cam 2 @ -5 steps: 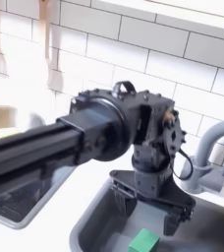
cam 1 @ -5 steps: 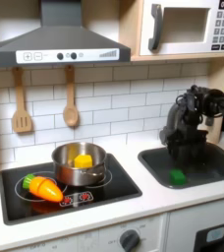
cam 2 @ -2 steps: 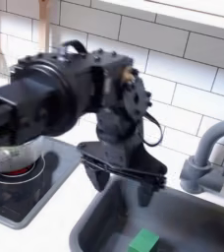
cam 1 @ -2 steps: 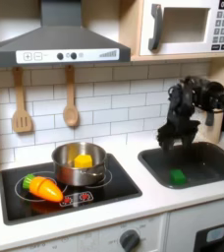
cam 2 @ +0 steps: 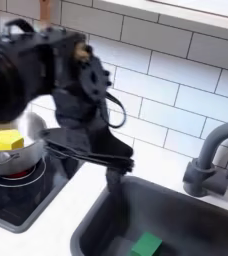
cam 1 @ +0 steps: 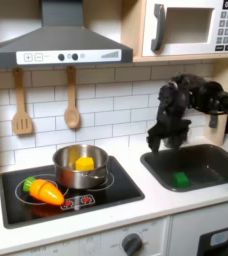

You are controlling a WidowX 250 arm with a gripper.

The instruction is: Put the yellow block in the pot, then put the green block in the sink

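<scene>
- At the centre-left of the first exterior view, the yellow block is seen lying inside the pot, which stands on the black hob; in the left middle of the second exterior view the yellow block is seen resting in the pot as well.
- Low and right in both exterior views, the green block is seen on the floor of the sink, near its front wall; in the second exterior view it lies at the bottom edge, below the faucet.
- Both placements are judged to be made, so little of the task is thought to remain.
- The gripper is seen above the left edge of the sink, between pot and basin; in the second exterior view the gripper hangs with its fingers parted and nothing is held between them.
- A risk is judged from the arm's place beside the pot: were it swung low toward the frame's left, the pot's rim could be struck and the yellow block tipped out.
- The orange carrot, lying in front of the pot, could be knocked off the hob by the same sweep.
- Were the gripper lowered again into the basin, the green block could be nudged or caught up, and the finished step undone.
</scene>
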